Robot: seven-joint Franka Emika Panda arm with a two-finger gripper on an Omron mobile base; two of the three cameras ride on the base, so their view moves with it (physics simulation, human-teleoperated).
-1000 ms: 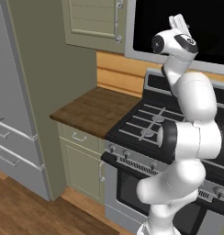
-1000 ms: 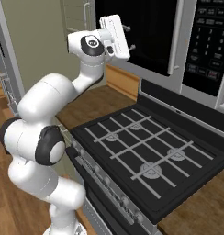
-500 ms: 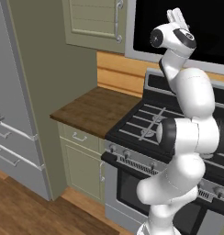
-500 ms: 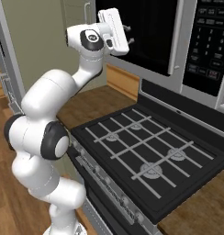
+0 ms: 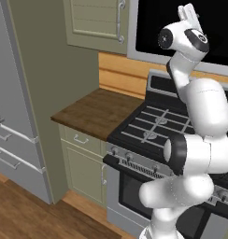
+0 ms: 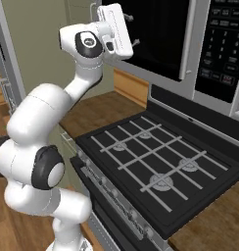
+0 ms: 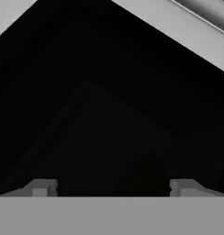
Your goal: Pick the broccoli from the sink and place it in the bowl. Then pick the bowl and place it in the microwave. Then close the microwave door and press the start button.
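Raised slightly since a second ago, with the base holding its place, the arm lifts its claw (image 6: 132, 30) up against the black glass of the microwave door (image 6: 158, 34), which hangs shut above the stove (image 6: 160, 169). From the hand camera, the two finger tips (image 7: 40, 187) stand wide apart at the bottom of the view, nothing between them, dark glass close ahead and a silver-grey frame strip (image 7: 178, 27) slanting across the top. From the right, the microwave (image 6: 219, 54) shows its button panel beside the door. From the left, the claw (image 5: 190, 10) points upward before the same dark window, over the burner grates. A wooden counter (image 5: 95, 109) sits left of the stove, beside a grey refrigerator (image 5: 13, 107) and below an olive wall cabinet (image 5: 95, 21).
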